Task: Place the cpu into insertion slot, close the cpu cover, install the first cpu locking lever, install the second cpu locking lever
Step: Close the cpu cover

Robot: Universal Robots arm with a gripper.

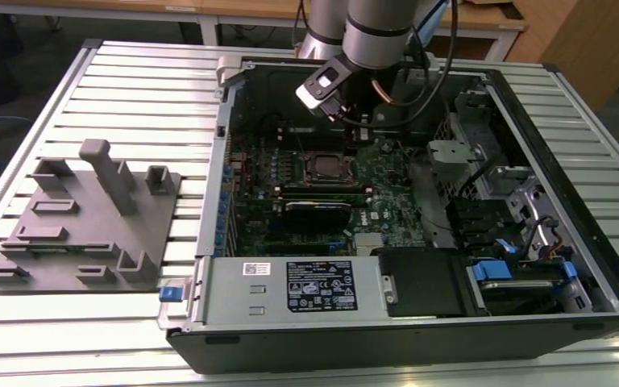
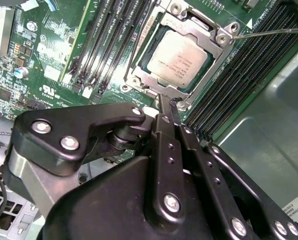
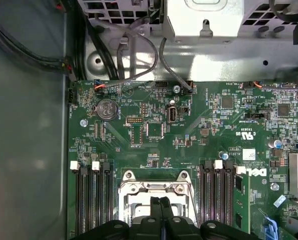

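Silver-grey cpu [image 2: 181, 62] sits in the insertion slot [image 2: 149, 57] under the lowered cpu cover [image 2: 209, 26], empty hand [image 2: 165, 102] pinched shut at the cover's edge; best push only the thin locking lever [image 2: 274, 32], never the chip.

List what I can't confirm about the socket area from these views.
Second wrist view: the shut black gripper hides one edge of the bronze-grey metal cpu cover around the silver-grey square cpu.
First wrist view: the cover is cut off by the picture edge and the gripper.
Exterior view: the black square insertion slot is too small to show detail.
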